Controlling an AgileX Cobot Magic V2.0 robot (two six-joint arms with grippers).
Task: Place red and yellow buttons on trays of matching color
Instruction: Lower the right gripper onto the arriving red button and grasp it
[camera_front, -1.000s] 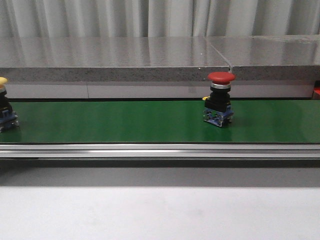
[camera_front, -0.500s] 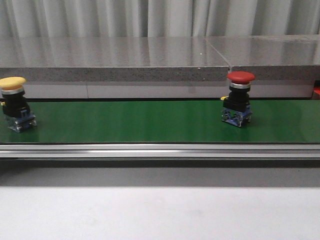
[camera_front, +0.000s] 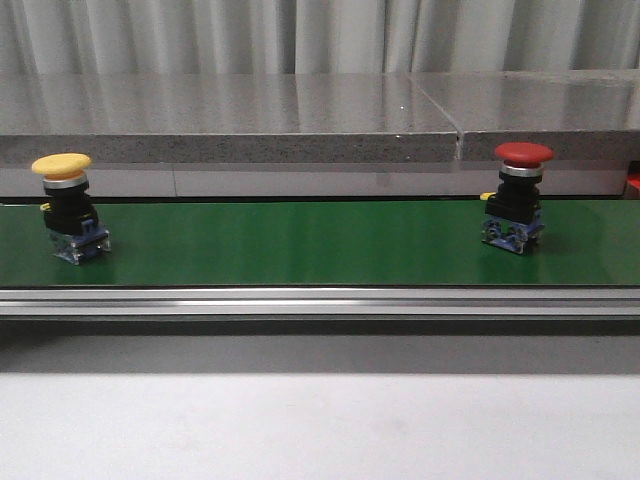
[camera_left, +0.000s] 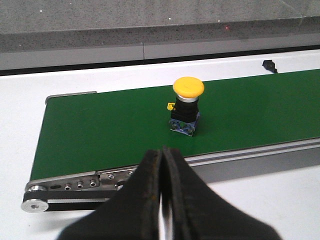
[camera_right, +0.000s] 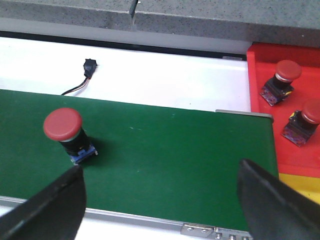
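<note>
On the green belt (camera_front: 300, 245) a yellow button (camera_front: 68, 205) stands upright at the left and a red button (camera_front: 518, 195) at the right. Neither gripper shows in the front view. In the left wrist view my left gripper (camera_left: 162, 152) is shut with nothing in it, hovering short of the belt's near rail, the yellow button (camera_left: 187, 105) beyond it. My right gripper (camera_right: 160, 200) is wide open over the belt's near edge, and the red button (camera_right: 67, 135) stands just past its one finger (camera_right: 50, 205). The red tray (camera_right: 257, 75) sits off the belt's end, beside a yellow tray (camera_right: 300, 182) corner.
Two red buttons (camera_right: 281, 82) (camera_right: 305, 120) lie in the red tray. A small black connector (camera_right: 89, 67) with a wire rests on the white table behind the belt. A grey stone ledge (camera_front: 300, 120) runs along the back. The belt's roller end (camera_left: 35, 204) is by my left gripper.
Both buttons have travelled to the right along the belt. The yellow one has come fully into the front view from the left edge.
</note>
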